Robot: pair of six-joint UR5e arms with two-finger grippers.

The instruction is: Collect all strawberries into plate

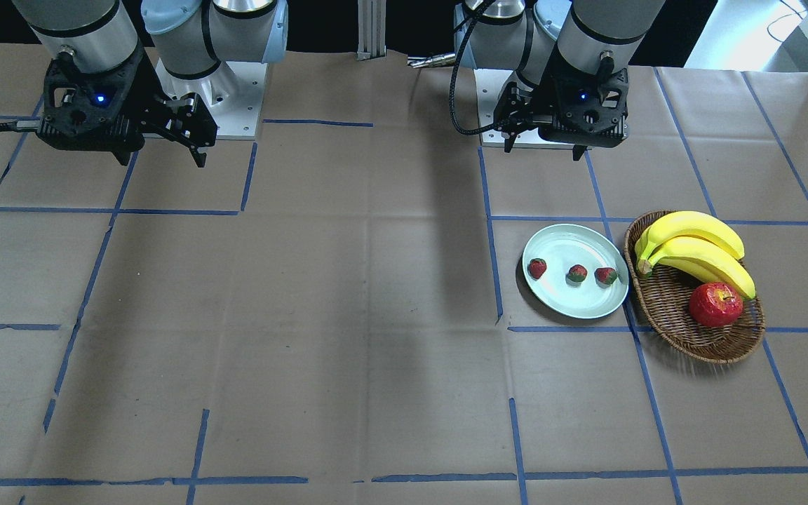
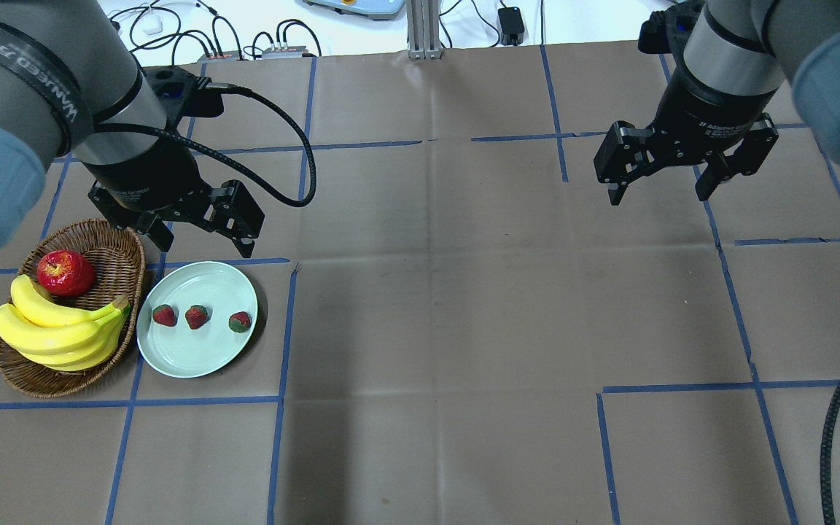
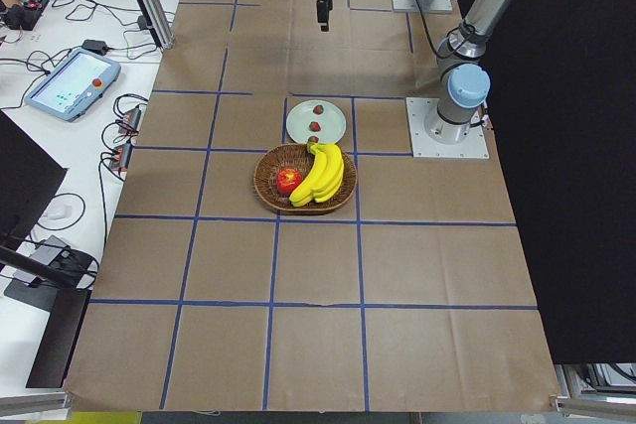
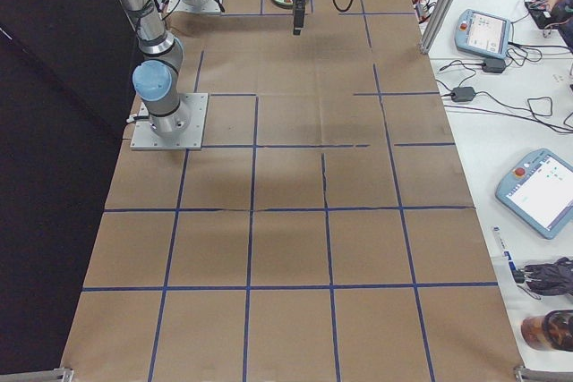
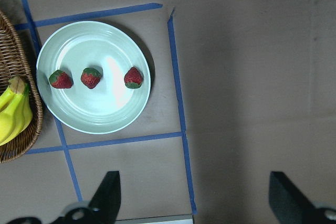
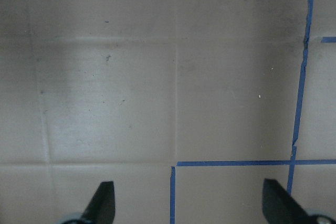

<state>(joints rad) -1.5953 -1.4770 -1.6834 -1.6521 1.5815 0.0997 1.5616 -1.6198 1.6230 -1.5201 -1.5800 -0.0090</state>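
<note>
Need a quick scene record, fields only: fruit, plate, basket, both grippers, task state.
oval brown wicker basket: holds yellow bananas and a red apple
round pale mint-green plate: beside the basket
small red strawberries: three, spaced in a row on the plate
left gripper: open, empty, raised near the plate
right gripper: open, empty, far from the plate
task: all three strawberries on plate

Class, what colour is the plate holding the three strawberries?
Pale, glossy mint green; the plate shows best in the left wrist view.
</note>
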